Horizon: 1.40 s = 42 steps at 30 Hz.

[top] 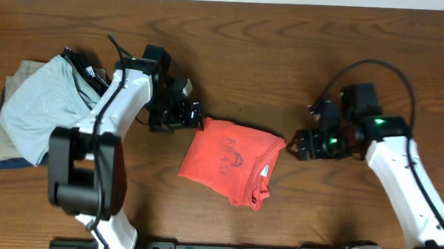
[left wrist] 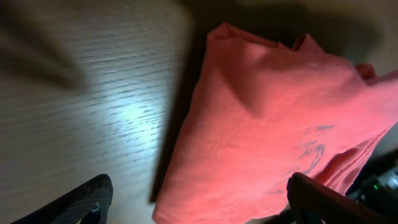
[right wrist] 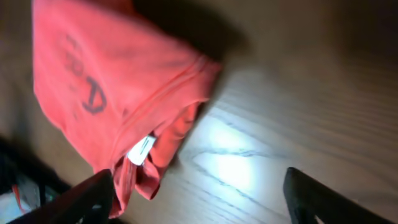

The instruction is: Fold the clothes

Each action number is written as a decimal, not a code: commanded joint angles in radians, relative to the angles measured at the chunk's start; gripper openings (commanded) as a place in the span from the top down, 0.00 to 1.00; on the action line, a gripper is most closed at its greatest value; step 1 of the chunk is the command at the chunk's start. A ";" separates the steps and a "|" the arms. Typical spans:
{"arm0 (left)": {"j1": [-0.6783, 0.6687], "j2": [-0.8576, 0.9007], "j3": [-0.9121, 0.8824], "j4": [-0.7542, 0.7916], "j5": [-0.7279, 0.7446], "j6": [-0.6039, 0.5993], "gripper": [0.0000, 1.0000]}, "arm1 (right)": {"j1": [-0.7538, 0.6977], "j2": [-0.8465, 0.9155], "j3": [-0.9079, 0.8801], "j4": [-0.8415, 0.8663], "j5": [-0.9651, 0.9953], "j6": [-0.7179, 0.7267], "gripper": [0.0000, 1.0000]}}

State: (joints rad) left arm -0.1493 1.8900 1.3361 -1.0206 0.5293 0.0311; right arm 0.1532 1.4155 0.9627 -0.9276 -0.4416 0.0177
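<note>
A: Where's the T-shirt (top: 232, 161)?

B: Mid-table, lying flat as a compact coral bundle. Lettering faces up and the collar tag (right wrist: 140, 149) is at its right edge. That edge looks bunched, so I'd judge the fold is mostly done but untidy.

A: Long axis?

B: Near square. It's slightly longer from the far-left corner to the near-right one, tilted against the table edge.

A: Which arm is nearer?

B: The left gripper (top: 194, 120) is at the far-left corner, touching or just beside it. The right gripper (top: 296, 145) is just off the far-right corner with a sliver of wood between. So the cloth lies inward and toward the robot from both, and left is marginally closer.

A: Jaws?

B: Both are spread wide. In the left wrist view the fingers (left wrist: 78, 202) straddle cloth without pinching it. The right fingers (right wrist: 87, 198) are over the collar side and hold nothing.

A: Surface and room?

B: Bare wooden table (top: 360, 55), so the cotton should slide easily. A grey garment (top: 39, 105) on a small pile sits well apart at far left.
</note>
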 commanded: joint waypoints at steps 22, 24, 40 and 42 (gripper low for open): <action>-0.005 0.031 0.010 0.027 0.074 0.065 0.02 | 0.181 0.347 -0.175 0.554 -0.115 0.189 0.99; -0.005 0.031 0.010 0.028 0.074 0.062 0.02 | 0.181 0.347 -0.174 0.561 -0.115 0.188 0.99; -0.034 0.133 0.009 0.072 0.131 0.063 0.02 | 0.141 0.347 -0.174 0.516 0.244 0.175 0.99; -0.047 0.153 0.009 0.084 0.153 0.062 0.02 | 0.142 0.347 -0.174 0.515 0.243 0.168 0.99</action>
State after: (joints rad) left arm -0.1799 2.0148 1.3361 -0.9401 0.6277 0.0830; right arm 0.3206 1.7267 0.8062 -0.4068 -0.4999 0.1940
